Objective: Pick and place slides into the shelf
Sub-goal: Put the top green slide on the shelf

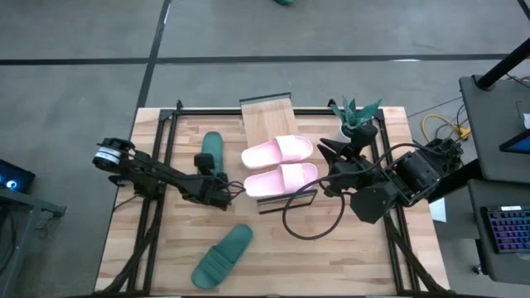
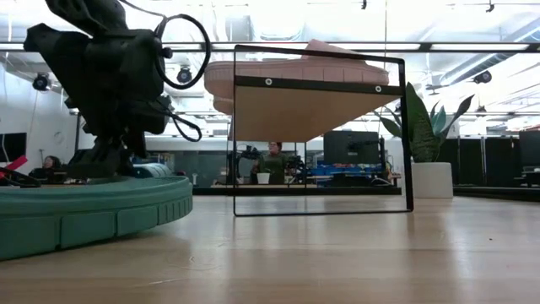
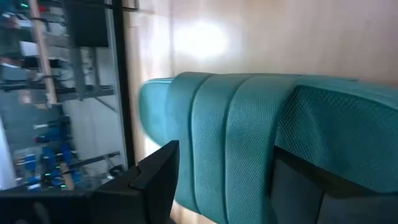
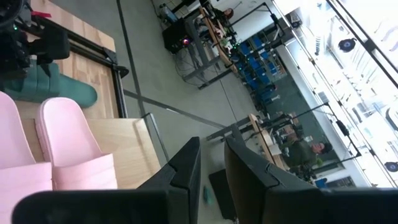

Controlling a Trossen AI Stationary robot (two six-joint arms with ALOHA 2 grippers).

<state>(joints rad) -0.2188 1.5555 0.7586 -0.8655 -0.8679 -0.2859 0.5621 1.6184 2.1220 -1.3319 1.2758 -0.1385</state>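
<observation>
We see two pink slides (image 1: 280,164) lying side by side on the shelf (image 1: 267,114), whose light-wood top sits at the middle of the table (image 1: 157,265). The left gripper (image 1: 217,190) is at the near end of a teal slide (image 1: 212,153) that lies just left of the shelf; in the left wrist view its dark fingers (image 3: 155,180) sit on either side of the slide's strap (image 3: 249,143), closing onto it. A second teal slide (image 1: 222,257) lies apart from the others on the front part of the table, angled, and fills the left foreground of the low view. The right gripper (image 1: 325,149) hovers just off the right edge of the shelf, beside the pink pair; in the right wrist view its fingers (image 4: 186,168) stand a narrow gap apart with nothing between them. A small potted plant (image 1: 356,116) stands at the table's far right corner, behind that gripper. A loop of black cable (image 1: 310,219) hangs from the right arm over the table.
</observation>
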